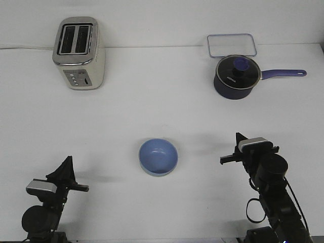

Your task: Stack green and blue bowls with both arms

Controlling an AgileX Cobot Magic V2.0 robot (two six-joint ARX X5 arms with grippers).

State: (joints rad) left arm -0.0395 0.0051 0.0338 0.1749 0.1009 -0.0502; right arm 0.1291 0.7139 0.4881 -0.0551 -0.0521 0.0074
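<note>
Fingers on both grippers look pinched to a point with nothing in them, though from this angle I honestly can't tell for sure whether they're fully closed. Left gripper (66, 164) sits near the table's front left corner, right gripper (239, 137) on the front right, both well apart from the bowl.

Progress-wise, I'd say it looks basically done: there's a blue bowl (158, 156) sitting upright in the middle of the table (152, 106), roughly between the two arms, with a pale rim peeking out along its lower edge. My guess is that's the green bowl nested underneath, but it's too thin a sliver to be sure. No separate green bowl anywhere else.

Writing: the navy saucepan (234, 81) at the back right has a small white logo on its lid, too tiny to read. Toaster (79, 53) at the back left has buttons, no legible label. Clear container (231, 45) behind the pan is blank.
</note>
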